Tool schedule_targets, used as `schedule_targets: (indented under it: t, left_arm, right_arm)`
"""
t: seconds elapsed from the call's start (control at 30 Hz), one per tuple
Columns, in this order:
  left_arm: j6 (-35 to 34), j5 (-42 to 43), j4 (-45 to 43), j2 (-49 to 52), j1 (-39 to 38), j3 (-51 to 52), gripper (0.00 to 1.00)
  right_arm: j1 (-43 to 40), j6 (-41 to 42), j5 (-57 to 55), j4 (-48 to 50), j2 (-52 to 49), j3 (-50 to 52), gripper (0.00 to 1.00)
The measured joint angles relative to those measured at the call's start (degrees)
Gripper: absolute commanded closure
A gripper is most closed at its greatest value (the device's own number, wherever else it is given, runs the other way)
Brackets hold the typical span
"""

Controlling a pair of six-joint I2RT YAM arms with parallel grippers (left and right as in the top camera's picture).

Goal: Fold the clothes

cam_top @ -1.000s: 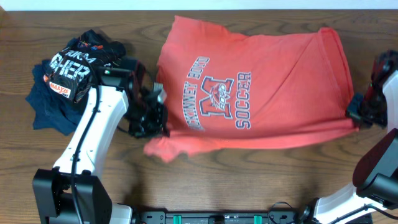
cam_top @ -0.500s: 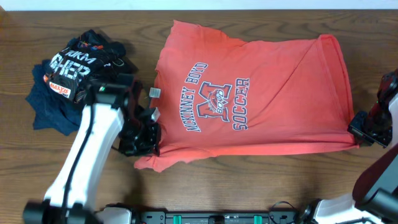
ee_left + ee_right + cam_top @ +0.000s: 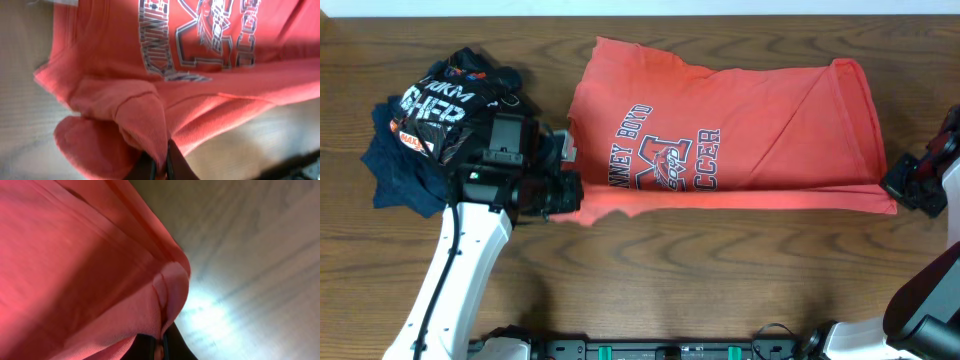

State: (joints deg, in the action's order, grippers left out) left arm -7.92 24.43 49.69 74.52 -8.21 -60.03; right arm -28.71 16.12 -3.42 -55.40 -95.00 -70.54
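A short-sleeved coral-red cotton T-shirt [image 3: 750,120] lies spread on the brown wooden bench [image 3: 720,280], in its middle and towards the far edge. The dark-and-white chest print faces up. The shirt's near side is held up in the air by both end effectors, so the lower parts of the letters are covered. That raised near edge runs in a nearly straight line between the two arms.

The left end effector [image 3: 565,195] sits at the shirt's near-left corner. In the left wrist view its fingers [image 3: 145,167] are closed on a bunched fold of the red cloth. The right end effector [image 3: 905,190] is near the right edge of the bench, at the shirt's near-right corner. The right wrist view shows it [image 3: 159,347] pinching the hemmed corner shut.

Near the far-left corner of the bench lies a crumpled black garment with white lettering [image 3: 445,110]. It rests on a crumpled navy blue garment [image 3: 395,175], and both are apart from the T-shirt.
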Motion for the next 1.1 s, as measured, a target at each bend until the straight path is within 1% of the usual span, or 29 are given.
schedule_targets:
  t: [0.03, 0.2, 0.4, 0.57, 0.87, 0.9, 0.93, 0.97, 1.0, 1.03, 1.1]
  left_arm:
    - [-0.15, 0.0, -1.36, 0.35, 0.0, 0.0, 0.94]
    - [-2.67, 0.0, -9.29, 3.58, 0.0, 0.02, 0.94]
    - [-4.15, 0.02, -14.19, 9.33, 0.0, 0.02, 0.94]
    - [-4.33, 0.0, -20.06, 14.27, 0.0, 0.02, 0.94]
    - [-4.33, -0.24, -30.12, 16.63, -0.09, 0.02, 0.94]
    - [-4.33, -0.35, -31.12, 16.79, -0.09, 0.02, 0.9]
    - [-4.22, -0.46, -32.06, 16.92, -0.09, 0.02, 0.69]
    - [-4.24, -0.55, -32.92, 17.11, -0.09, 0.02, 0.54]
    - [-4.37, -0.61, -33.48, 17.22, -0.09, 0.02, 0.5]
    - [-4.61, -0.7, -33.73, 17.31, -0.09, 0.02, 0.5]
    - [-4.74, -0.98, -33.66, 17.38, -0.07, 0.02, 0.5]
  right_arm:
    - [0.0, 0.0, 0.26, 0.59, 0.0, 0.0, 0.96]
    - [0.0, 0.0, 1.18, 2.69, -0.85, 0.02, 0.96]
    - [0.07, -0.02, 1.6, 6.03, -4.04, 0.02, 0.96]
    - [0.59, -0.02, 1.9, 10.19, -6.1, 0.04, 0.96]
    - [1.9, -0.02, 2.21, 14.97, -7.82, 0.11, 0.96]
    - [2.29, -0.02, 2.19, 15.52, -8.04, 0.11, 0.92]
    - [2.62, 0.04, 2.16, 16.0, -8.2, 0.11, 0.85]
    - [2.84, 0.22, 2.23, 16.31, -8.39, 0.11, 0.78]
    - [3.15, 0.37, 2.25, 16.59, -8.55, 0.11, 0.7]
    - [3.39, 0.33, 2.14, 16.87, -8.7, 0.11, 0.65]
    - [3.8, 0.11, 2.1, 17.14, -8.87, 0.11, 0.61]
